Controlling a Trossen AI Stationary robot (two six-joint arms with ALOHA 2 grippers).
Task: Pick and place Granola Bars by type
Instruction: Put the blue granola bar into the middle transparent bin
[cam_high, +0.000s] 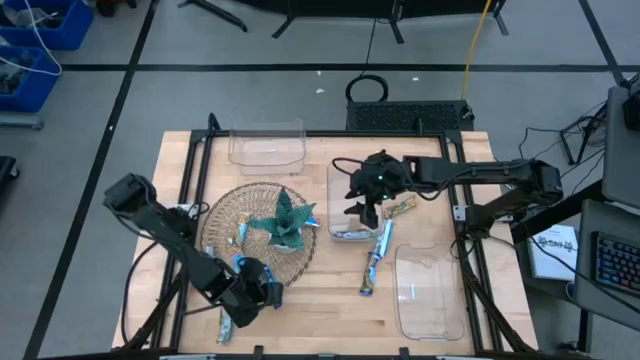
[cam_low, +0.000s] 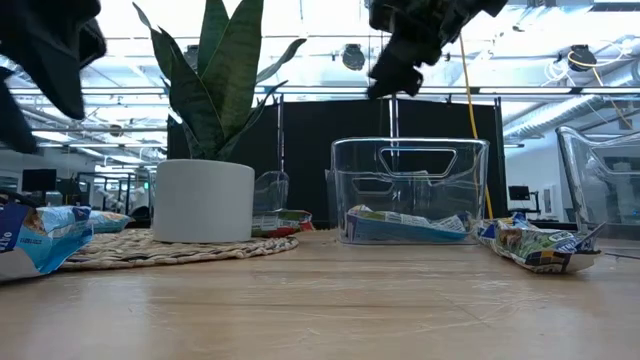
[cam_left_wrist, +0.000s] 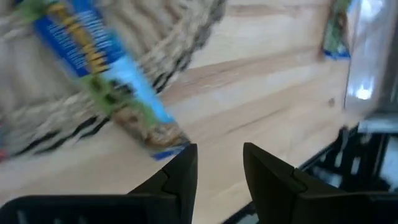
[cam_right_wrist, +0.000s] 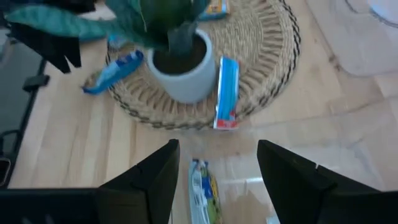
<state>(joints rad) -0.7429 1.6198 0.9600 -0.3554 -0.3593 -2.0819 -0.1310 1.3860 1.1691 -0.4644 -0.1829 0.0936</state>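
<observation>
High view is showing the left hand (cam_high: 262, 296) hovering at the woven mat's (cam_high: 225, 215) near edge, fingers slightly apart and empty; a blue bar (cam_left_wrist: 102, 74) beneath is blurring in its wrist view. Glossy bars (cam_high: 243, 232) are lying partly hidden under the plant's (cam_high: 283, 222) leaves. Rightward, the right hand (cam_high: 365, 208) is hanging spread and empty over a clear bin (cam_low: 410, 190) holding one bar (cam_low: 405, 226); more bars (cam_high: 376, 258) are lying on the wooden worktop (cam_high: 320, 290).

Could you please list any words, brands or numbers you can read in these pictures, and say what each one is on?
None can be read.
Blue bar wrapper by the woven mat: yellow lettering, blurred.
Bar in the clear bin: print too small.
Paper beside the table: too small.
</observation>
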